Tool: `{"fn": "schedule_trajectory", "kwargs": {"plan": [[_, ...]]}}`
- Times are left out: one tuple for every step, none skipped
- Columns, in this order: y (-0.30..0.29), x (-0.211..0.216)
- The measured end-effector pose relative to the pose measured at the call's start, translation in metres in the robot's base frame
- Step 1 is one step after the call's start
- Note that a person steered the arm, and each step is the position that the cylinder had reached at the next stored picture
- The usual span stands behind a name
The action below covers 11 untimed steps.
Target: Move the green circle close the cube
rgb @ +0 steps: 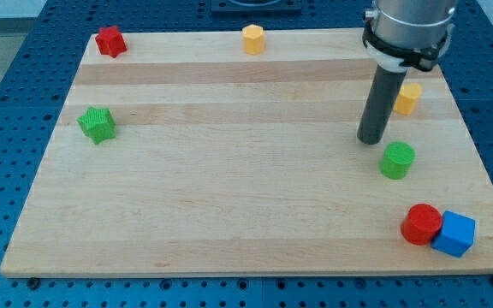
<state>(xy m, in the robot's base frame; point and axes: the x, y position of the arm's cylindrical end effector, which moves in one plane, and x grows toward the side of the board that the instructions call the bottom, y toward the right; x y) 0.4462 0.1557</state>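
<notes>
green circle (pixel 397 160) on the wooden board (pixel 229 197), well apart from the blue cube (pixel 454 233), up and to the view's left of it | my tip (pixel 369 139) just up-left of the green circle, apart from it | no pincer on this rod, nothing clamped | red circle (pixel 421 224) touching the blue cube's left side

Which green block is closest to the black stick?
The round green circle, just below and right of my tip. The other green block is star-shaped, far at the view's left.
</notes>
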Motion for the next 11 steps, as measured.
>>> {"fn": "schedule_trajectory", "kwargs": {"plan": [[0.006,0.019],[0.018,0.037],[0.027,0.05],[0.03,0.061],[0.03,0.043],[0.053,0.031],[0.058,0.042],[0.058,0.051],[0.058,0.067],[0.058,0.075],[0.056,0.065]]}}
